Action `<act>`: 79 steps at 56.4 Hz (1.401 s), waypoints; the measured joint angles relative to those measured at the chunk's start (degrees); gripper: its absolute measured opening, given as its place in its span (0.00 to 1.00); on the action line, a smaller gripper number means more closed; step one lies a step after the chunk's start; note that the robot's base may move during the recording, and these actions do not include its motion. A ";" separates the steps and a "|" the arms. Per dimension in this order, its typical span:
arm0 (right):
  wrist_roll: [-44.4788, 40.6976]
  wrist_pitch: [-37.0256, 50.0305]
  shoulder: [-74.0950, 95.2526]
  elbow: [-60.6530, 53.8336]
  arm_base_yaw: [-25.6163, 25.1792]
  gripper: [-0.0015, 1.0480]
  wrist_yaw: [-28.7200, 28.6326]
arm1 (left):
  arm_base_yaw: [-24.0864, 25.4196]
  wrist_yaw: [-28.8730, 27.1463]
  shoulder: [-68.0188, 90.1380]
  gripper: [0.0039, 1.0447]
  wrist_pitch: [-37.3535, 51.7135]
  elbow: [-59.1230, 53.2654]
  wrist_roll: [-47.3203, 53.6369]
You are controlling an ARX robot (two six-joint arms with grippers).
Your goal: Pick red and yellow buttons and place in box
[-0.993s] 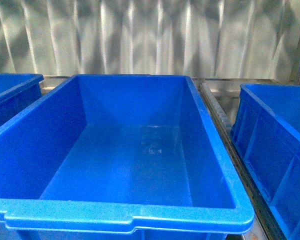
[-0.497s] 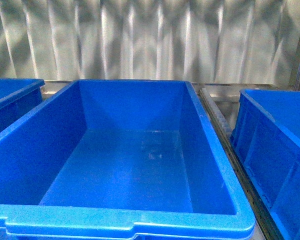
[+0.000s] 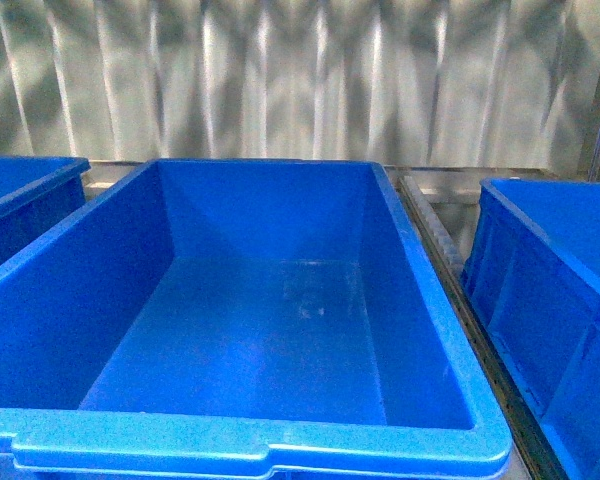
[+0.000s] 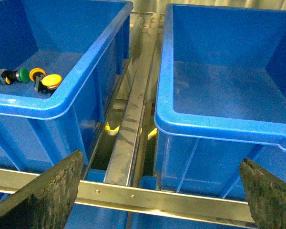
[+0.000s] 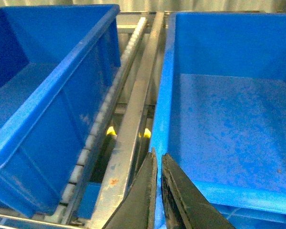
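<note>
Left wrist view: yellow button [image 4: 51, 80] sits in a blue box [image 4: 38, 102] beside green switch [image 4: 23, 75]; left gripper [image 4: 160, 157] spread wide, right gripper [image 5: 158, 155] pinched closed, both holding nothing.

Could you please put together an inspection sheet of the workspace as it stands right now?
Surface: metal rails run between blue bins; the middle bin holds nothing visible.
Job's things: one yellow button lies in the button bin, with a second yellow cap beside it; no red button seen.
Clutter: a green-capped switch lies in the same bin; small yellow bits below the rails cannot be identified.
Grippers: left gripper open and empty; right gripper shut, holding nothing.
Cables: nothing seen.
Surroundings: corrugated metal wall behind the bins.
</note>
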 joint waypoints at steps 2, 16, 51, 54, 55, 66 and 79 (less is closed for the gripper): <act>-0.02 -0.35 -0.76 -0.35 0.68 0.04 -0.04 | 0.00 0.02 0.00 0.93 0.00 0.00 0.00; -0.02 -3.91 -6.58 -2.34 1.51 0.04 0.46 | 0.00 0.02 0.00 0.93 0.00 0.00 0.02; -0.02 -11.43 -17.44 -4.02 1.51 0.03 0.48 | 0.00 0.02 0.00 0.93 0.00 0.00 0.00; -0.02 -12.24 -18.16 -4.02 1.51 0.03 0.48 | 0.00 0.02 0.00 0.93 0.00 0.00 0.02; -0.02 -12.37 -18.29 -4.02 1.51 0.03 0.48 | 0.00 0.02 0.00 0.93 0.00 0.00 0.02; -0.02 -22.51 -28.09 -4.00 1.51 0.03 0.48 | 0.00 0.02 0.00 0.93 0.00 0.00 0.02; -0.07 -22.73 -28.44 -4.00 1.51 0.08 0.44 | 0.00 0.02 0.00 0.93 0.00 0.00 0.02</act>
